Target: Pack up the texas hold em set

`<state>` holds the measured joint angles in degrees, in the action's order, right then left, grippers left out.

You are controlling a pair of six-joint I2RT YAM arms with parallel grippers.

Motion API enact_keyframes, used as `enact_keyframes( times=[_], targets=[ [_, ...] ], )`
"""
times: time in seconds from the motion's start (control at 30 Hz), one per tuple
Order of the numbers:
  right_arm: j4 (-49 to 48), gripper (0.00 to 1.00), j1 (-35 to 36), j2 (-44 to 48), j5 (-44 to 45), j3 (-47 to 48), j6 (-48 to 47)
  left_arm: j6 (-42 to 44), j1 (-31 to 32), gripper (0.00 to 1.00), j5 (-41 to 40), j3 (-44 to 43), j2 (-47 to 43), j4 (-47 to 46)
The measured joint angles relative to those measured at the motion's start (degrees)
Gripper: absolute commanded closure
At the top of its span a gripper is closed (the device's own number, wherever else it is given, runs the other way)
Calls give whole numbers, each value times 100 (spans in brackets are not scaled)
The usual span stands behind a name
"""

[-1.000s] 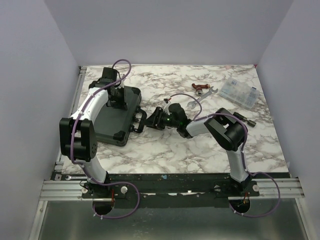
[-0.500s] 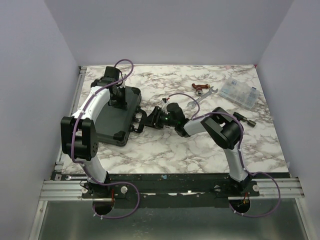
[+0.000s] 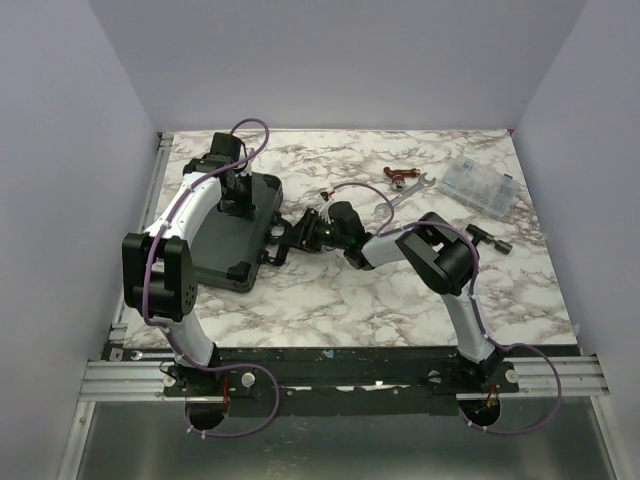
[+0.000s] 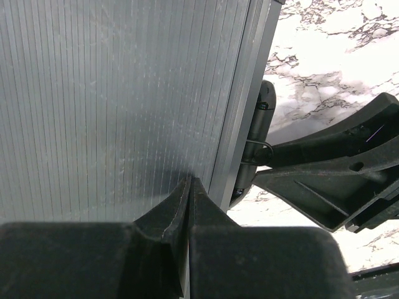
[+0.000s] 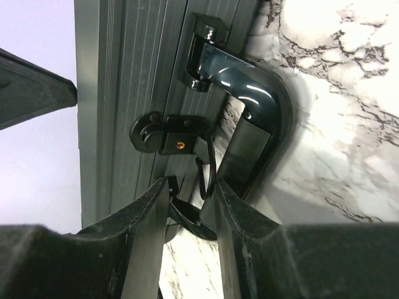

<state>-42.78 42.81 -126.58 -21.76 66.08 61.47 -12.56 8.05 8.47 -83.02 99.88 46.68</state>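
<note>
Closed black briefcase (image 3: 222,240) lies at the left of the marble bench (image 3: 400,295). Left end effector (image 4: 189,182), jaws fully together, touches its ribbed lid; right end effector (image 5: 187,190), jaws partly apart, straddles the latch (image 5: 171,136) beside the handle (image 5: 252,118).

The briefcase (image 3: 235,230) lay on the left part of the table (image 3: 350,295), its handle (image 5: 249,124) on the side facing right. The left gripper (image 3: 240,198) sat over the case's far end. The right gripper (image 3: 283,240) met the case's right edge just beside the handle (a latch (image 5: 177,140) lay right ahead of its fingers). At the far right, well apart, lay a compartment box (image 3: 480,183), with a wrench (image 3: 405,195) between it and the case.
</note>
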Motion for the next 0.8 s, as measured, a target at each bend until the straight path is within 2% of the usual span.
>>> enact_keyframes(
  times=[0.1,0.37,0.63,0.8],
  targets=[
    [4,69,0,-46,11,107,0,17,13,100,-26,-2,0,0],
    [63,99,0,-157,20,380,13,48,22,100,-37,-4,0,2],
    [234,99,-35,-254,-275,634,28,57,28,100,-46,-7,0,9],
    [273,96,-55,-306,-411,748,22,57,39,100,-72,-9,0,11]
  ],
)
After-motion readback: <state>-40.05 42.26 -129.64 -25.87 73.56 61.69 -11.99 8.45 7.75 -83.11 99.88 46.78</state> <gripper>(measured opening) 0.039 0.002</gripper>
